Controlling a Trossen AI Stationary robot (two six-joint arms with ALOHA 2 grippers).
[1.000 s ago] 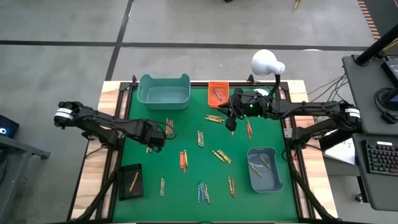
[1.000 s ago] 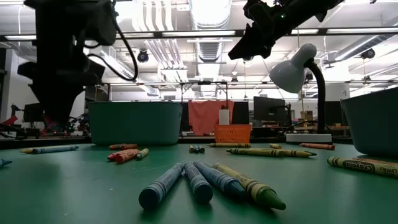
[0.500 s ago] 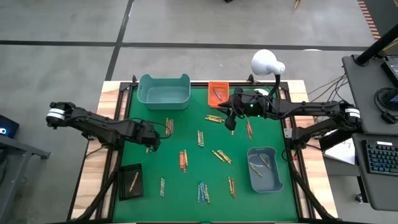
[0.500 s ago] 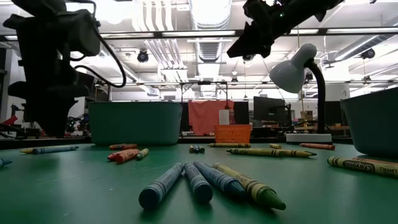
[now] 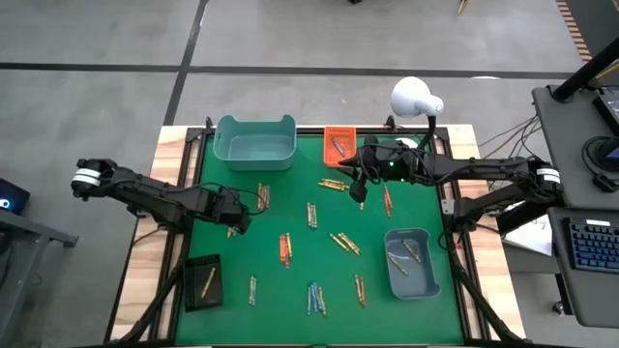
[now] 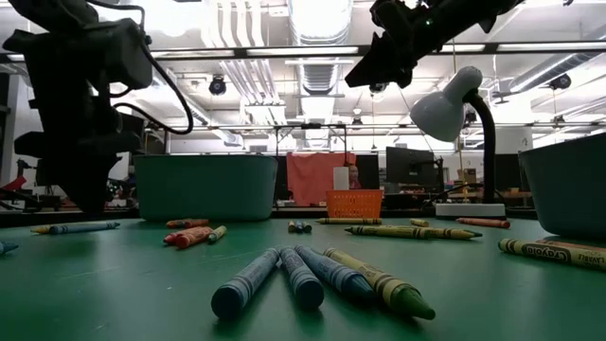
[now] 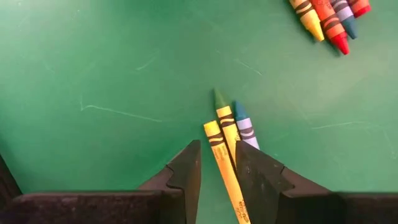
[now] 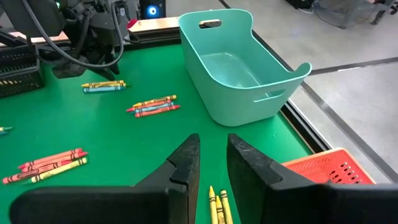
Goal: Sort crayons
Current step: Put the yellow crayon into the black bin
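since a second ago the left tool [image 7: 217, 171] has shifted toward the surface's [image 5: 290, 208] left edge and narrowed, its fingers straddling a yellow crayon [image 7: 225, 174] beside a green-tipped crayon [image 7: 225, 123] and a blue crayon [image 7: 245, 127]; wrapper print unreadable. the right tool [image 8: 211, 163] hangs unchanged, slightly parted and empty, near the orange tray [image 5: 339, 141]

green table [image 5: 280, 290], scattered crayons [image 5: 314, 298], teal bin [image 5: 255, 141], black tray [image 5: 204, 281]
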